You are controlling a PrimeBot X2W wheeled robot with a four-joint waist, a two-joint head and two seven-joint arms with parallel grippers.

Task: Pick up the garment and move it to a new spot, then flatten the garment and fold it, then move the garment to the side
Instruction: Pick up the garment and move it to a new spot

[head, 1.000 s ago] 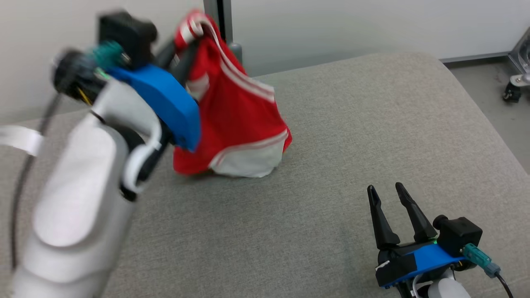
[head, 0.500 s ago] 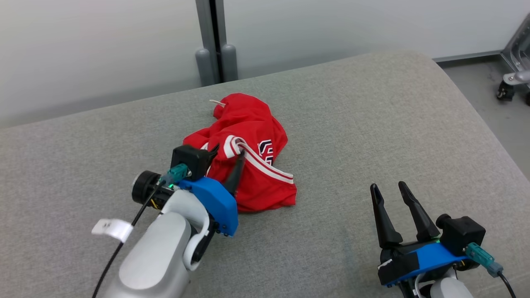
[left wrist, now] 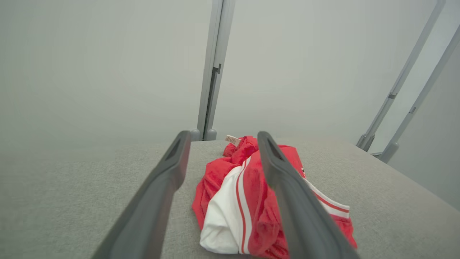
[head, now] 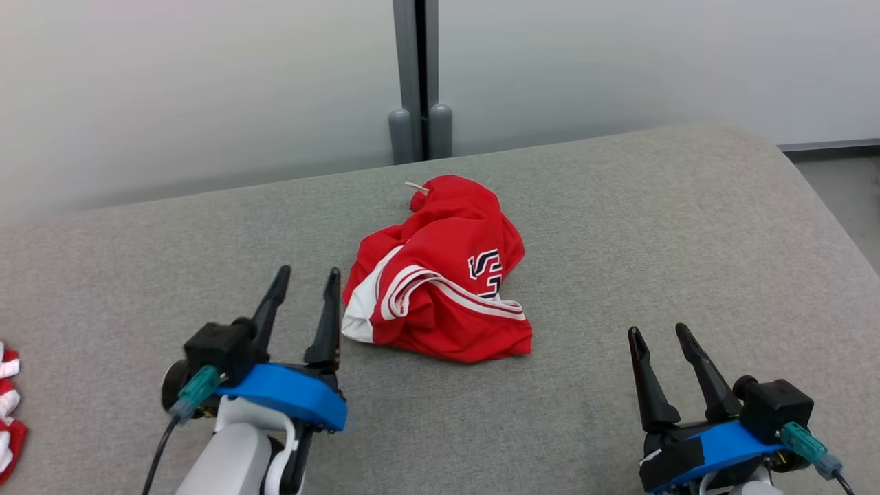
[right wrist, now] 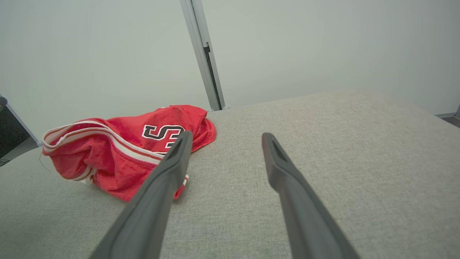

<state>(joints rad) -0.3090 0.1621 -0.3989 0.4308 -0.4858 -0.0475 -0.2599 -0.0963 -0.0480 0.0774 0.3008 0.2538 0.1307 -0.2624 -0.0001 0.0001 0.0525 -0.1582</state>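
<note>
Right now the garment (head: 440, 275), a red sports top with white stripes and a dark letter patch, lies in a crumpled heap about midway between the left and right edges of the grey padded surface (head: 619, 227), somewhat nearer the far edge than the near one. Nothing grips it. A small label sticks out of its far end, and a white panel shows at its near-left side.

The left gripper (head: 309, 271) is held up and back from that white panel, on the heap's left, with its two dark fingers spread wide and nothing between them. Its inner finger looks close to the cloth from the head, but is clear of it. From the left wrist the heap lies straight ahead, partly behind that finger.

The right gripper (head: 658, 331) rests toward the near right corner, well apart from the heap, fingers likewise spread and empty.

Some red-and-white striped fabric (head: 8, 405) shows near the surface's left edge. A grey post (head: 414, 75) stands behind the far edge.
</note>
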